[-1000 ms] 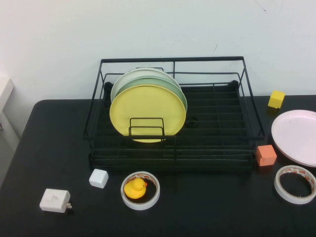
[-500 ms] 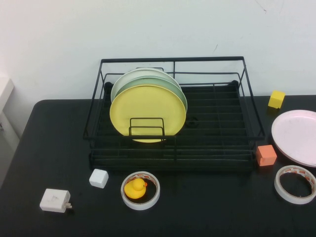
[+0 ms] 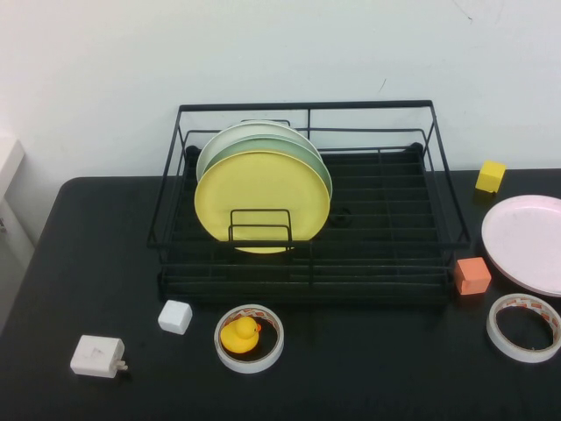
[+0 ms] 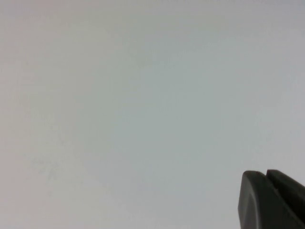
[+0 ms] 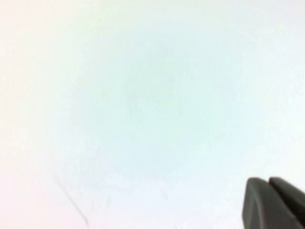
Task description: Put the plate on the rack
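The pale pink plate point(image 3: 526, 241) lies flat on the black table at the right edge of the high view, partly cut off. The black wire rack point(image 3: 307, 107) stands at the table's middle back. It holds a yellow plate point(image 3: 261, 200) upright at its left, with two pale green plates point(image 3: 254, 140) behind it. Neither arm shows in the high view. My left gripper point(image 4: 266, 174) and my right gripper point(image 5: 268, 180) each show only in their own wrist view, fingers together and holding nothing, facing a blank pale wall.
An orange cube point(image 3: 472, 275) sits between the rack and the plate. A tape roll point(image 3: 493, 326) lies in front of the plate and a yellow cube point(image 3: 490, 175) behind it. A tape roll point(image 3: 249, 360) ringing a yellow duck point(image 3: 238, 334), a white cube point(image 3: 174, 317) and a white adapter point(image 3: 96, 356) lie front left.
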Robot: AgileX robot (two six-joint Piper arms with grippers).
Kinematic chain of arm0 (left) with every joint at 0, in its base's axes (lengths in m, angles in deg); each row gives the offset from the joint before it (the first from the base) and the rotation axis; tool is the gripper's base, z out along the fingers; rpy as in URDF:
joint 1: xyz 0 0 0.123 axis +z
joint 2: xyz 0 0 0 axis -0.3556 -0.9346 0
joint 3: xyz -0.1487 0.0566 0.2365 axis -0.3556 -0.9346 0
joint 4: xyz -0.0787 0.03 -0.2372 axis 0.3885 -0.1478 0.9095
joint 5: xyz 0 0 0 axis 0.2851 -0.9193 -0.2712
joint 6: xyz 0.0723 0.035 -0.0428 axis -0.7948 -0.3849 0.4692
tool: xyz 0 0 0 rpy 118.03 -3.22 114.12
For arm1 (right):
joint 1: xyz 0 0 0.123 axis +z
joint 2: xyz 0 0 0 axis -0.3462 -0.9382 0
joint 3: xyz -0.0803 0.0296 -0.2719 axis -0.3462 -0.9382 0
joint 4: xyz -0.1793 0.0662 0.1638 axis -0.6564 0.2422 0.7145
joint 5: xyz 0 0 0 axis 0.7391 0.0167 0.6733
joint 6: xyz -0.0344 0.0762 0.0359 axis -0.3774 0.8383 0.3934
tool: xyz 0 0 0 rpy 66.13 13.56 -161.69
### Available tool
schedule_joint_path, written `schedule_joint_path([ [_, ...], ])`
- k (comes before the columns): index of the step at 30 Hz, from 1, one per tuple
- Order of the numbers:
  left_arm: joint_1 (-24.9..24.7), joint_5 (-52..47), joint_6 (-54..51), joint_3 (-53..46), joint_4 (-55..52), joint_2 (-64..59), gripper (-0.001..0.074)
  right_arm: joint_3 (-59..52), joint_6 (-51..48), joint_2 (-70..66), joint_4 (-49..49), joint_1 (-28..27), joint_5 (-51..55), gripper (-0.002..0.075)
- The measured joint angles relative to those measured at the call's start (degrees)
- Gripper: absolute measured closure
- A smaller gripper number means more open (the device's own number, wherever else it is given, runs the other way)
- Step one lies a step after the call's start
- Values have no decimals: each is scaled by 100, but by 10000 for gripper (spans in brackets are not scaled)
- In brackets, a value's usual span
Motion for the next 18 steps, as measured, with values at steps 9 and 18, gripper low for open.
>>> schedule_joint_path([
  [9, 0, -546, 200, 0, 70, 0, 738, 108, 366, 9, 83, 0, -1268, 728],
  [18, 0, -2583, -529, 1220, 341, -318, 737, 1948, -1149, 9, 207, 0, 303, 728],
])
